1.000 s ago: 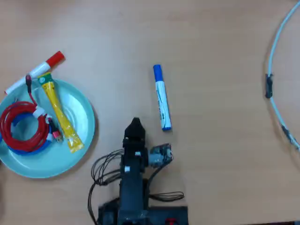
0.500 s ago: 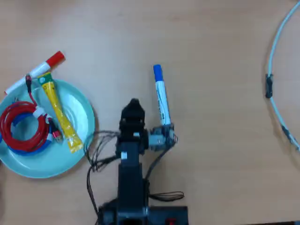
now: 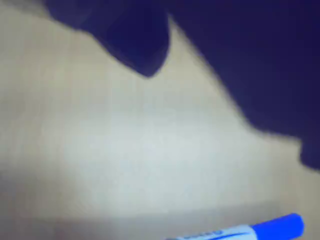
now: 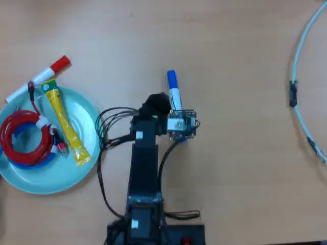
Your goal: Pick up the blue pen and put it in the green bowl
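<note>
Presently, stage: approach; nothing is lifted yet, as far as the views show.
Blue pen (image 4: 174, 91): one, lying flat on the desk (image 4: 240, 61), cap pointing away from the arm base; its lower part is hidden beneath the arm's wrist in the overhead view. The wrist view shows it blurred at the bottom edge (image 3: 272, 228).
End effector (image 4: 156, 105): just beside the pen, on its left in the overhead view; it is partly open, and it grasps nothing visible.
Green bowl (image 4: 92, 130): one, at the desk's left, well apart from the pen.
Bowl contents: one yellow tube (image 4: 65, 125), one red cable coil (image 4: 23, 139).
Red-capped marker (image 4: 38, 77): one, across the bowl's far rim.
Remaining: grasp, lift, carry, release into the bowl.
</note>
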`<state>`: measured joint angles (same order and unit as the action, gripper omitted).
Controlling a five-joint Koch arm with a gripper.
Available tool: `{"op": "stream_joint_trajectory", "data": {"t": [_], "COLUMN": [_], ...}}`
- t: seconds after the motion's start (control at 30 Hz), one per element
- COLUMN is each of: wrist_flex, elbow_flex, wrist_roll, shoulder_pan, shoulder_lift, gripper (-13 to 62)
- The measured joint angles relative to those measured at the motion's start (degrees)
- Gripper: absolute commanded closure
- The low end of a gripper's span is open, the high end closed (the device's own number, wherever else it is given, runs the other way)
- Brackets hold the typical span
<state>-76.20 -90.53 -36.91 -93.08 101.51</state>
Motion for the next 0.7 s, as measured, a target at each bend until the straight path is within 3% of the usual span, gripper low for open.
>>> {"op": "stream_joint_trajectory", "data": {"t": [0.17,0.33,0.7], "wrist_flex": [0.0,0.1,0.1], "elbow_flex": [0.2,5.7,12.0], "wrist_roll": [-8.0,-8.3,-8.6], "shoulder_pan": [-1.6,-4.0,-6.8], "shoulder_lift": [-6.1,-15.7,-25.7], "gripper": [12.7,12.6,12.6]}}
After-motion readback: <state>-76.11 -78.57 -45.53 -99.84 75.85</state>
